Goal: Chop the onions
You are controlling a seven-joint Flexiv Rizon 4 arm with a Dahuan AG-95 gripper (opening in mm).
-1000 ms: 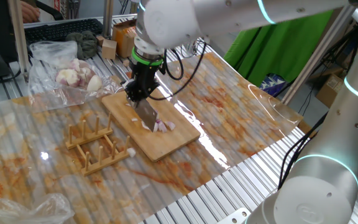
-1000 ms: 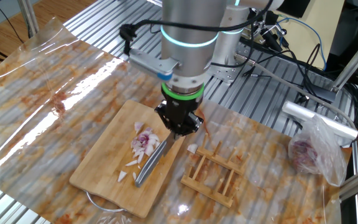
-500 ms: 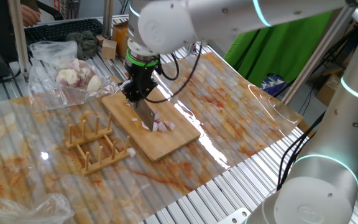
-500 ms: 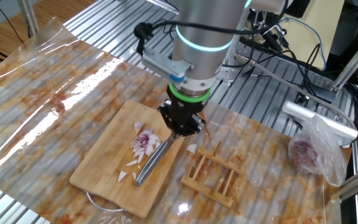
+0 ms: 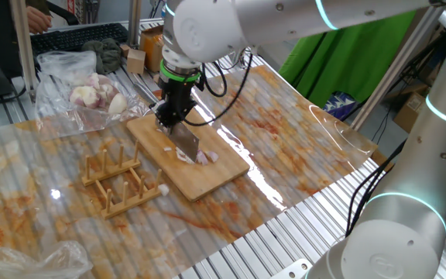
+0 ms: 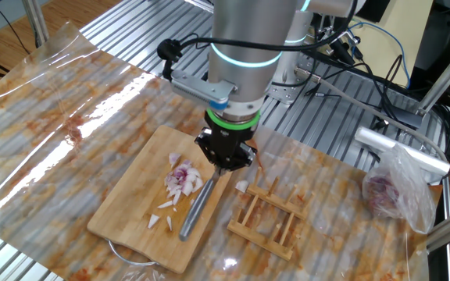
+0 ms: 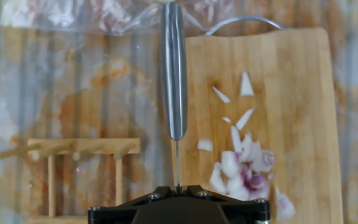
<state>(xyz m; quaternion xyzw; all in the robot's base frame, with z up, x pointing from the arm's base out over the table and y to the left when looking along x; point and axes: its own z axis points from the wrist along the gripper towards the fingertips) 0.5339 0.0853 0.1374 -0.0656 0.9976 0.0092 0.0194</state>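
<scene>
Hand (image 6: pixel 224 158): pressed together on the knife blade just past the handle, pointing down over the near-rack edge of the board; seen from the hand view (image 7: pixel 178 198), only the black base of the hand shows at the bottom edge.
Knife (image 6: pixel 196 207): pinched by the hand; blade runs straight out from the fingers, edge-on in the hand view (image 7: pixel 173 68), over the board's edge. In the one fixed view (image 5: pixel 186 142) the blade hangs below the hand, its lower end at the board.
Onions (image 6: pixel 182 180): a heap of diced pale and purple-pink bits on the board, just beside the blade, on the side away from the rack; in the hand view (image 7: pixel 241 174) the heap lies near the hand to the right of the blade, with a few loose slivers scattered farther out along it.
Board (image 6: pixel 131 211): bamboo, flat on the worktop, directly below the hand; a metal loop shows at its far end in the hand view (image 7: pixel 291 93).
Rack (image 6: pixel 268 218): wooden peg rack, beside the board, on the other side of the blade from the onions; apart from the hand.
Worktop (image 6: pixel 61 109): covered by a clear, stained plastic sheet.
Bag (image 5: pixel 80 93): clear plastic, holding whole peeled bulbs, well behind the hand.
</scene>
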